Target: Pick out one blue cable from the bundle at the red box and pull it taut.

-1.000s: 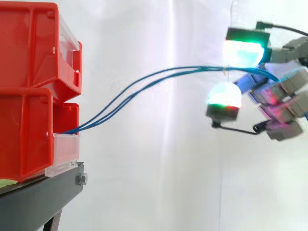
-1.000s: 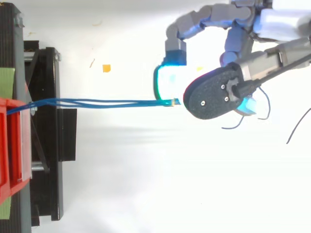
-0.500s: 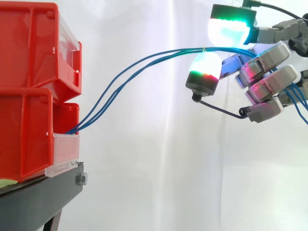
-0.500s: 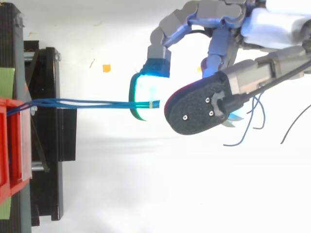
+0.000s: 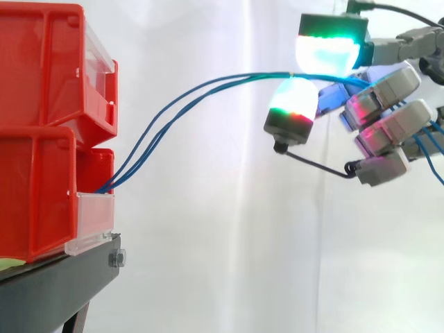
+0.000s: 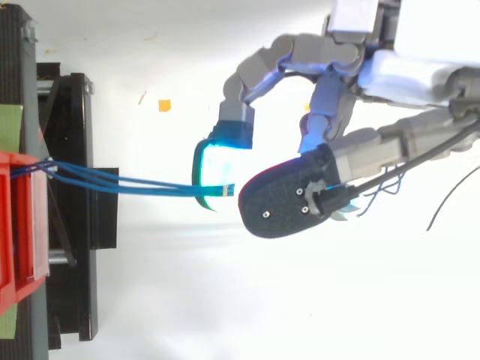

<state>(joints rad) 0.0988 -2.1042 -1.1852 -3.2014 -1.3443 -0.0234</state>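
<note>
Well clear of the red bins [image 5: 41, 139], the hand's [image 5: 381, 104] fingers [image 5: 326, 52] pinch sagging blue cables [image 6: 135, 184].

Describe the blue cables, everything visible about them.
The blue cables are at least three thin, smooth-looking strands running side by side. They leave the front of the lower red bin, climb in a slack arc, not taut, and level out toward the hand, where glowing fingers pinch them from above and below. A small pale band sits on them at the pinch. Past it, loose blue ends hang behind the hand. Between bin and fingers nothing touches them.
</note>
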